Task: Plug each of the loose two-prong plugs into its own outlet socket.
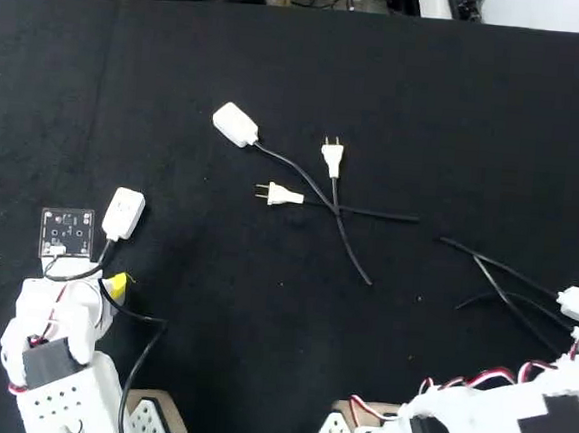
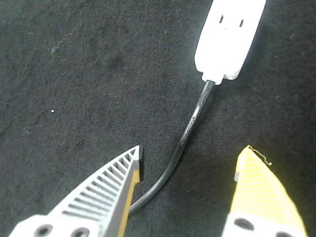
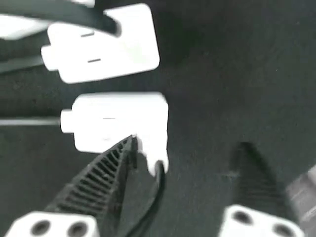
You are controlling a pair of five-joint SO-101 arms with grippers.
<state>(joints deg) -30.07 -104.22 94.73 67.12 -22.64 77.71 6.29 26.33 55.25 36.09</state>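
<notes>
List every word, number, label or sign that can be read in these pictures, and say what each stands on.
No text can be read.
Black round cable leaving the white plastic outlet socket: faint print along its sheath, too small to read.
Small dark square board on the left gripper: pale marks, too small to tell whether any are text.

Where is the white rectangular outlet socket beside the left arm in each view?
High view: white rectangular outlet socket, left part, beside the dark square board.
Left wrist view: socket beyond the open fingers.
Right wrist view: two other white sockets instead.
Shared landmark: its black cord.
</notes>
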